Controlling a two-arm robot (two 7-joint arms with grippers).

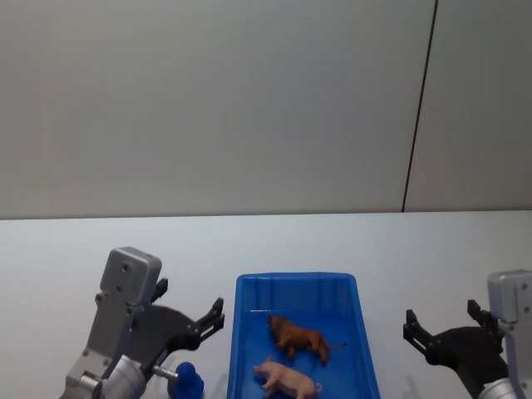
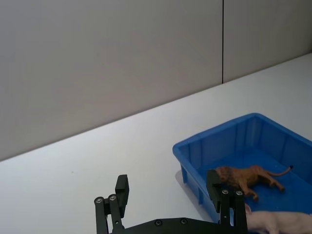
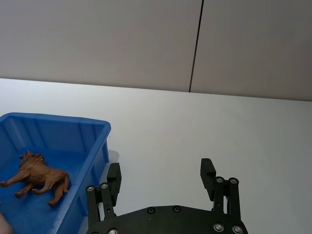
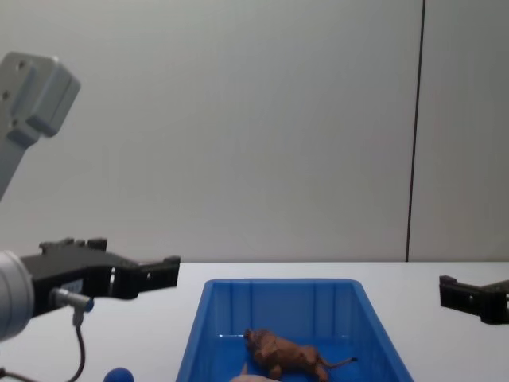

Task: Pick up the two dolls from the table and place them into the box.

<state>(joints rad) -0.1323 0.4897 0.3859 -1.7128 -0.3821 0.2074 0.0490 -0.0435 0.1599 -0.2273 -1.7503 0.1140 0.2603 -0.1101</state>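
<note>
Looking down from the head view, the blue box (image 1: 295, 279) sits on the white table (image 1: 75, 258) with the 2 dolls inside it: the brown lion (image 1: 298, 337) near the box's middle and the pink doll (image 1: 287, 378) just beside it, toward the box's near end. The left gripper (image 1: 189, 303) hangs left of the box and the right gripper (image 1: 441, 316) right of it, both clear of the box, claws spread wide and empty. From the left wrist, the left fingers (image 2: 122, 187) stand well apart beside the box's corner. From the right wrist, the right fingers (image 3: 207, 170) gape equally wide beside the box's outer wall. From the chest, the lion is on the box floor, with 1 gripper above the table at each side of the box.
</note>
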